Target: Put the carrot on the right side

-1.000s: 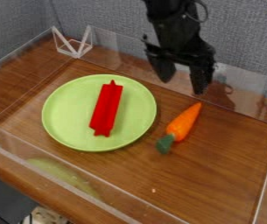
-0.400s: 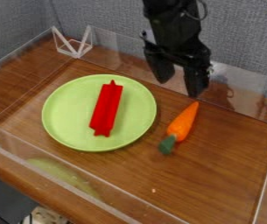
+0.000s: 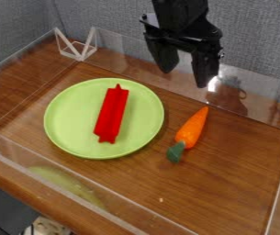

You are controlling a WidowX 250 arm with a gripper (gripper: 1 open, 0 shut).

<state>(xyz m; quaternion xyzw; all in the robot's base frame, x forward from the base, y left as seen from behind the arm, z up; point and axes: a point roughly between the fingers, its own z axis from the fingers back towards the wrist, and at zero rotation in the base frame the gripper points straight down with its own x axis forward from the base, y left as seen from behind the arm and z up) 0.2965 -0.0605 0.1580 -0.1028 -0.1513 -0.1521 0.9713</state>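
Camera view from above the near edge shows a wooden desk (image 3: 246,174) walled with clear panels, and on it the carrot (image 3: 189,131) lying flat toward the right edge, just off the rim of a round lime-green plate (image 3: 71,119) that sits on the left half. A red rectangular bar (image 3: 111,111) rests on the plate, well apart from the carrot. The carrot's long axis runs on a diagonal: its orange tip points toward the far right corner and its dark green stem end toward the near edge. The black gripper (image 3: 183,66) hangs above the far edge of the desk, jaws spread wide and holding nothing, pointed steeply down. From the gripper the carrot lies toward the near edge and a little to the right, clear of the fingers and lower. Judging by how things lie, the carrot already sits on the right side, so the placement looks done; any further grasp would need the jaws turned across that diagonal.
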